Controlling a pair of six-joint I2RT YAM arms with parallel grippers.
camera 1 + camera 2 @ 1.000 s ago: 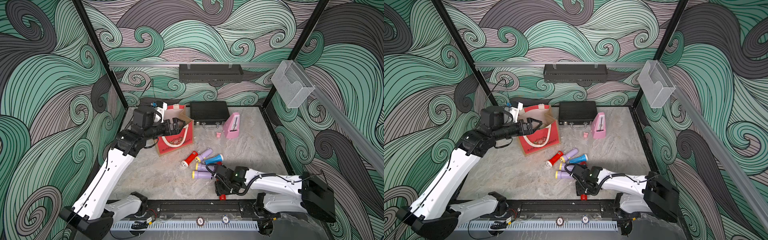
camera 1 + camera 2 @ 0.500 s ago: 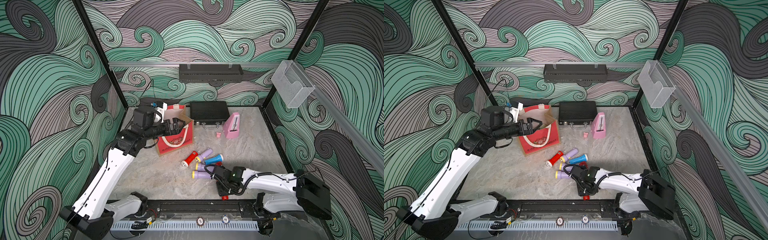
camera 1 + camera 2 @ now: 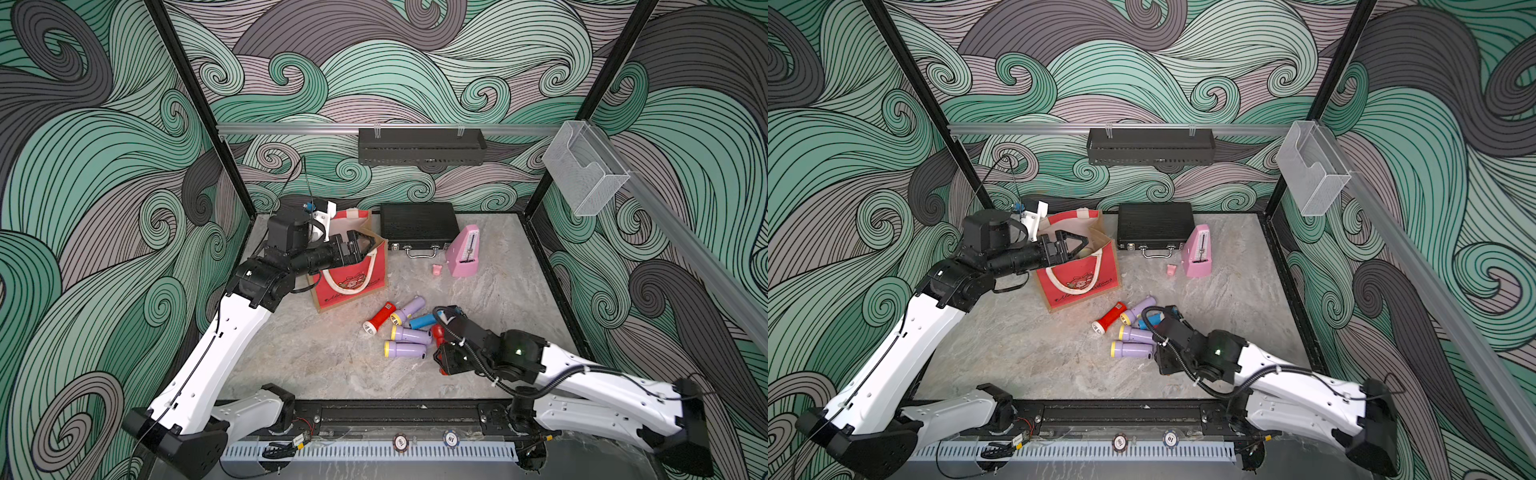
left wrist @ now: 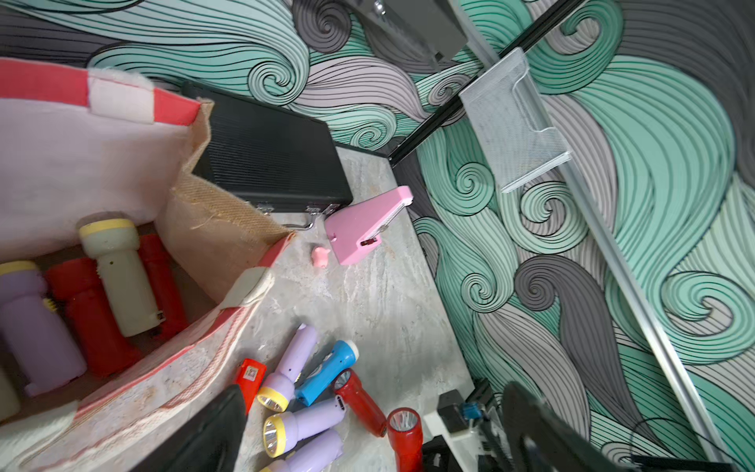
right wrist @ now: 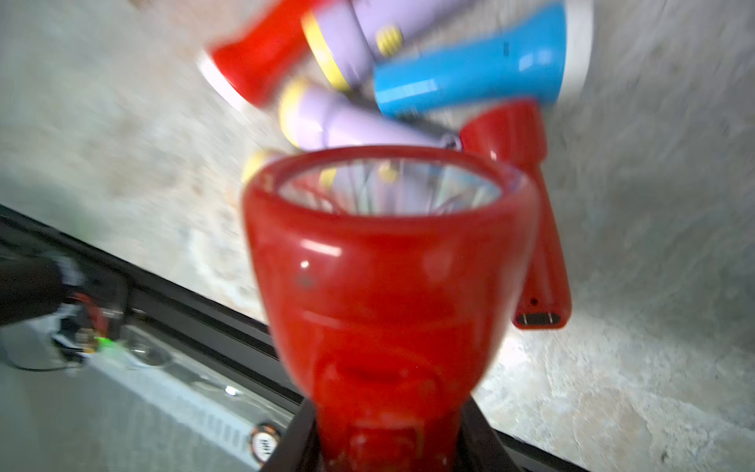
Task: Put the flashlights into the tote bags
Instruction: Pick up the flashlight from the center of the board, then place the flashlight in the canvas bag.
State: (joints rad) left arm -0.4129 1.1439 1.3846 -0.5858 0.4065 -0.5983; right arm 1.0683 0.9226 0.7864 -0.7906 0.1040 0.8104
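Robot lab test cell; swirl-printed walls [image 3: 415, 62], black frame posts [image 3: 190, 83], marble-look tabletop [image 3: 324, 357], aluminium rail [image 3: 291, 129]

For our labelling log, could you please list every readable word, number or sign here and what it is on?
"100", upside down, likely: left disc below the front rail.
"10", likely: right disc beside it.
Bag print: script too small to read.
Red flashlight nearest the bag: sticker code, unreadable.

Glossy plastic flashlight [image 5: 384, 278], rough jute bag [image 4: 212, 220]
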